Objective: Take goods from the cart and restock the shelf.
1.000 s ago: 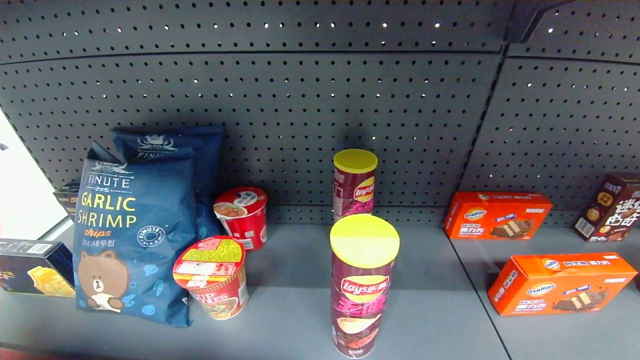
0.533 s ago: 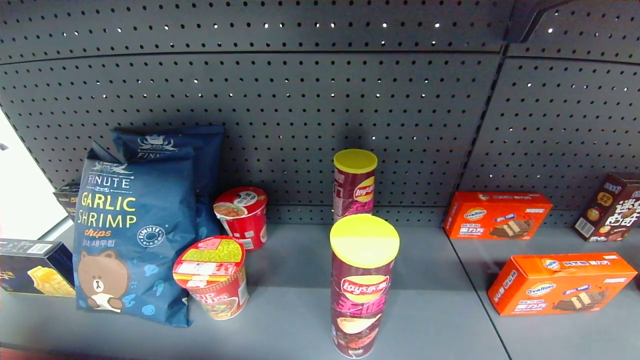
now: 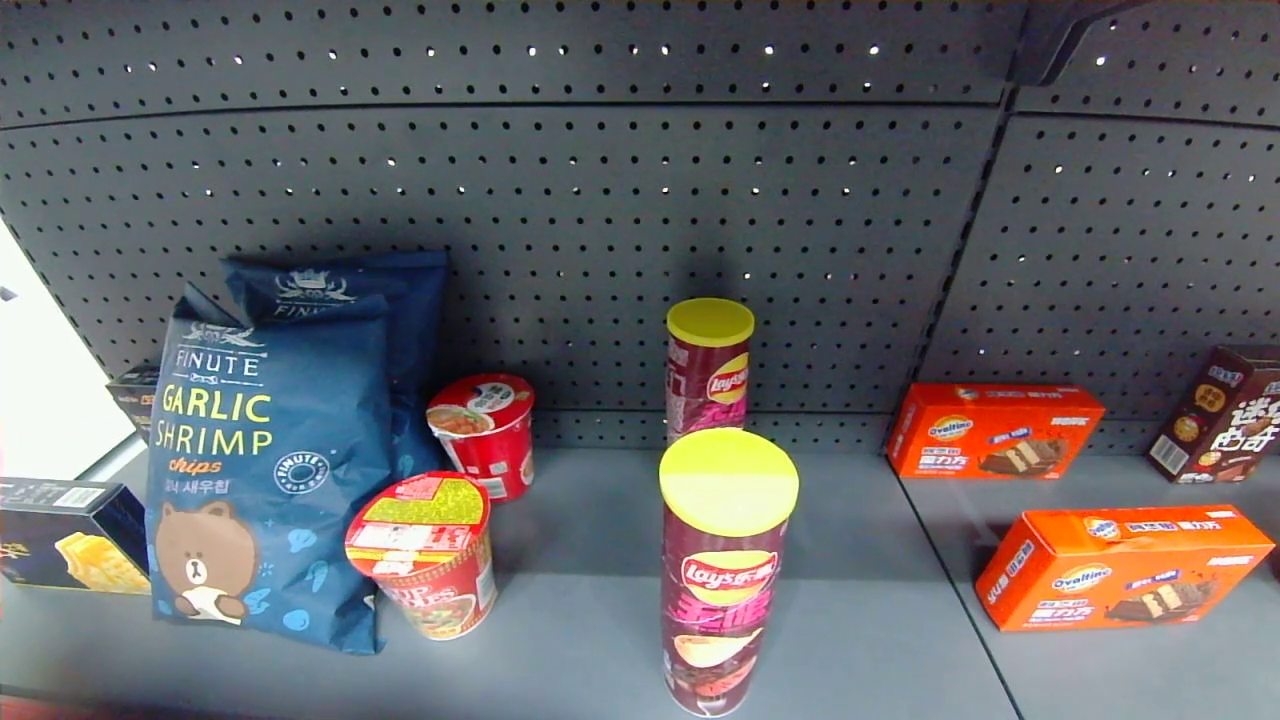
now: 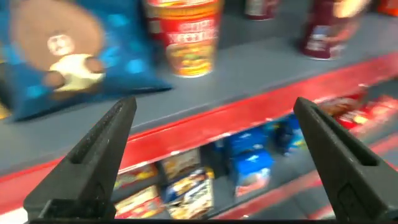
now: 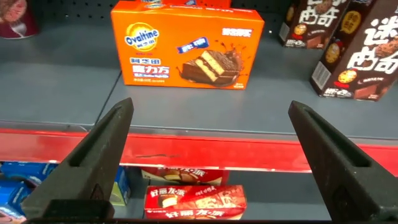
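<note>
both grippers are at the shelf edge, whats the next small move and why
Probably pull both arms back from the shelf to go and fetch an item. The left gripper and right gripper are both open and hold nothing, so there is nothing to place, while bare room shows beside the front chip can.

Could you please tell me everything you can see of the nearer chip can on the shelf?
The nearer chip can is a tall round tube, dark maroon with pink and yellow print, seemingly cardboard. A flat yellow lid, plastic by its look, closes the top. It stands upright toward the front of the grey shelf, directly before a second can by the back wall. Only the shelf touches it; the noodle cup on its left stands apart.
</note>
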You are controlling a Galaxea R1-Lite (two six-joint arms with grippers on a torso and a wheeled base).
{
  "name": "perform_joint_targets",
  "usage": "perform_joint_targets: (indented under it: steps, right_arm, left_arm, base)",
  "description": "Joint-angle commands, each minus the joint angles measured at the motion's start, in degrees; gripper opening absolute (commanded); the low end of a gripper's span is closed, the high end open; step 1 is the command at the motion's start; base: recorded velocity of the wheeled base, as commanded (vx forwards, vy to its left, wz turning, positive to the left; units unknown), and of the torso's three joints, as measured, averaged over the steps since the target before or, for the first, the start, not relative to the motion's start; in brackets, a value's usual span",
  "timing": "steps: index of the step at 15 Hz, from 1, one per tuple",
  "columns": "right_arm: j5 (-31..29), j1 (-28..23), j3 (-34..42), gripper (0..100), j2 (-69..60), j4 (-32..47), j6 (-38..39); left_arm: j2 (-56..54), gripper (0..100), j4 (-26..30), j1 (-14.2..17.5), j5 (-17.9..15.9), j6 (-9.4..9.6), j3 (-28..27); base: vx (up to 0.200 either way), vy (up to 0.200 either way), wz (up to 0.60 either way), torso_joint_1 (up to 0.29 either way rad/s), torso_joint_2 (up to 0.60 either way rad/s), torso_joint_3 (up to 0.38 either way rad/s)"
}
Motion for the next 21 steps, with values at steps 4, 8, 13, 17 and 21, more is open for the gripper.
perform_joint_targets:
  steps: [4, 8, 13, 17, 21]
  right_arm:
    - [-2.33, 0.01, 0.09, 100, -0.1, -0.02, 0.14]
    - [-1.71, 0.01, 0.0, 100, -0.1, -0.02, 0.93]
    - [-1.62, 0.01, 0.09, 100, -0.1, -0.02, 5.41]
    - [-2.33, -0.08, -0.09, 100, -0.1, 0.42, 2.95]
    - [-3.65, 0.01, 0.53, 100, -0.1, -1.6, 1.81]
  left_arm:
    - [0.02, 100, 2.71, 0.11, 26.01, 3.77, 0.13]
    - [0.02, 100, 3.06, -0.25, 19.94, 2.89, 0.05]
    - [-4.99, 100, 3.06, -4.55, 21.44, 1.75, 0.13]
    - [-5.25, 100, 3.06, -4.55, 21.52, 1.31, 0.13]
    - [-5.25, 100, 3.06, -4.46, 21.7, 1.14, 0.05]
  base:
    - [0.0, 0.0, 0.0, 0.0, 0.0, 0.0]
    - [0.0, 0.0, 0.0, 0.0, 0.0, 0.0]
    - [0.0, 0.0, 0.0, 0.0, 0.0, 0.0]
    - [0.0, 0.0, 0.0, 0.0, 0.0, 0.0]
    - [0.0, 0.0, 0.0, 0.0, 0.0, 0.0]
